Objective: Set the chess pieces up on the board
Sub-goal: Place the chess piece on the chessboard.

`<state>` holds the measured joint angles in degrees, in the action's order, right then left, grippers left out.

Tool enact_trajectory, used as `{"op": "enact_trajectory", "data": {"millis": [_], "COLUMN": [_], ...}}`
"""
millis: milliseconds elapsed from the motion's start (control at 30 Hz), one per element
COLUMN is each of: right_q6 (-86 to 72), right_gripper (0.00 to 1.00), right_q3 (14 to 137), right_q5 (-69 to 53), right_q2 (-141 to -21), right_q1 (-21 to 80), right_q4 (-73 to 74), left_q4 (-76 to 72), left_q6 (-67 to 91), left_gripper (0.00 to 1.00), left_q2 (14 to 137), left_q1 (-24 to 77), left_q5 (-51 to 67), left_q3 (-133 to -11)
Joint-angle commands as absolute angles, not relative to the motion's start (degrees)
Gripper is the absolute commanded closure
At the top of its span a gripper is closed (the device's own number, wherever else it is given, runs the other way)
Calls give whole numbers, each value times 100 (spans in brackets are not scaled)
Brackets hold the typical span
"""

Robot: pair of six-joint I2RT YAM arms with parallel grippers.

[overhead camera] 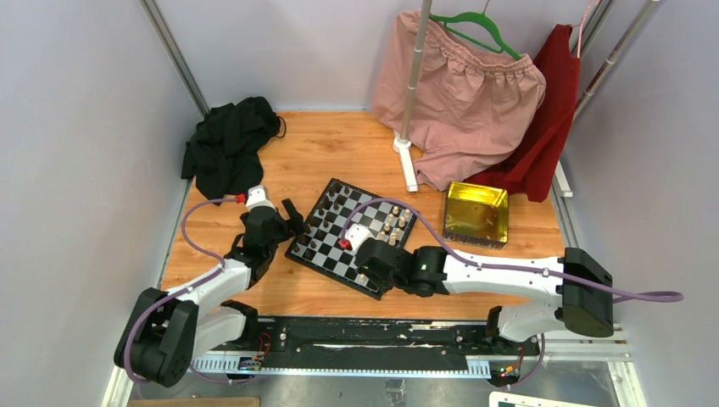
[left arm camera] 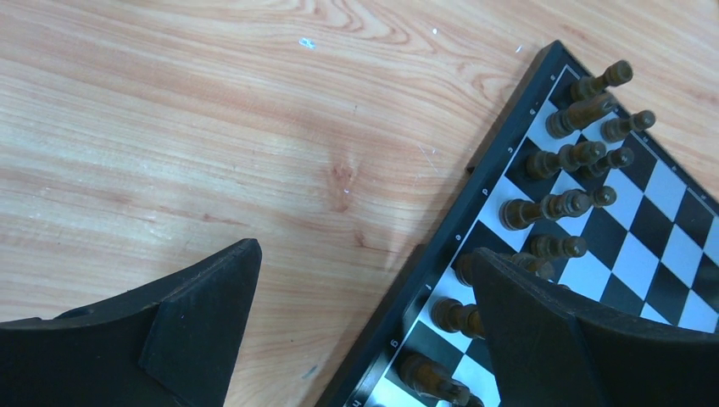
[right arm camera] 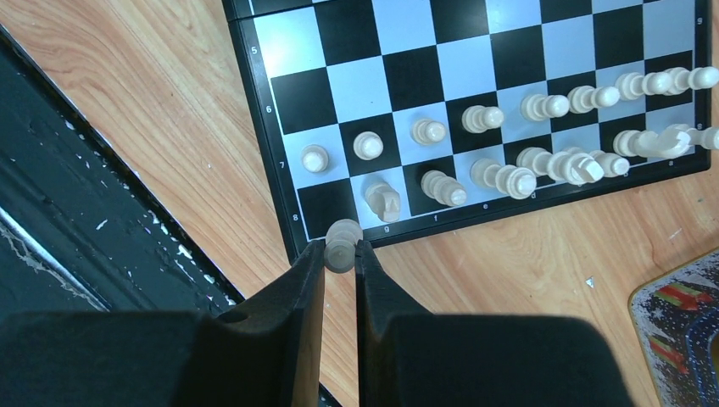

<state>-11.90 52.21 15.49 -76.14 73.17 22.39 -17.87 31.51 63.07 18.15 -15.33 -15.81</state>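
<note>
The right gripper (right arm camera: 340, 251) is pinched almost closed, its two fingers (right arm camera: 298, 292) clamping a cream chess piece (right arm camera: 343, 232) at their very tips. Just past the tips lies a corner of the board (right arm camera: 458, 68). The held piece sits over the dark border beside the vacant black corner square, and whether it touches the board cannot be told. Ahead of the fingers and off to one side, the other cream pieces (right arm camera: 509, 178) stand in two rows along the board's edge, the nearest on the square next to that corner. On the fingers' other side runs a black rail (right arm camera: 76, 212).

The left gripper (left arm camera: 365, 251) stands wide apart and holds nothing. Between its fingers (left arm camera: 203, 314) show the bare wooden table (left arm camera: 212, 127) and the board's border. One finger hangs over wood. The other hangs over the board's edge, covering part of the dark pieces (left arm camera: 560, 159) ranked in two rows ahead of it.

A yellow tray (overhead camera: 476, 214) lies well apart from both grippers, beyond the board.
</note>
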Motion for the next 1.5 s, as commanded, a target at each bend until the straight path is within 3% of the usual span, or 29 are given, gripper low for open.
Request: {"op": "enact_trajectory", "data": {"millis": [0,1467], "right_q6": [-1090,-1069], "right_gripper": [100,100], "right_q3": [5295,5039], "right_q5": [1501,1296], "right_q2": [-7735,-8600], "right_q1": [7418,7327], "right_q4": [2274,1671], "left_q4": [-1898,-1811], "left_q6": [3214,3446], "left_gripper": [0,0], "left_q2": [5930,5444], "left_q1": [1856,1859], "left_q5": [-1910,-2373], "left_q3": [-1426,-1186]}}
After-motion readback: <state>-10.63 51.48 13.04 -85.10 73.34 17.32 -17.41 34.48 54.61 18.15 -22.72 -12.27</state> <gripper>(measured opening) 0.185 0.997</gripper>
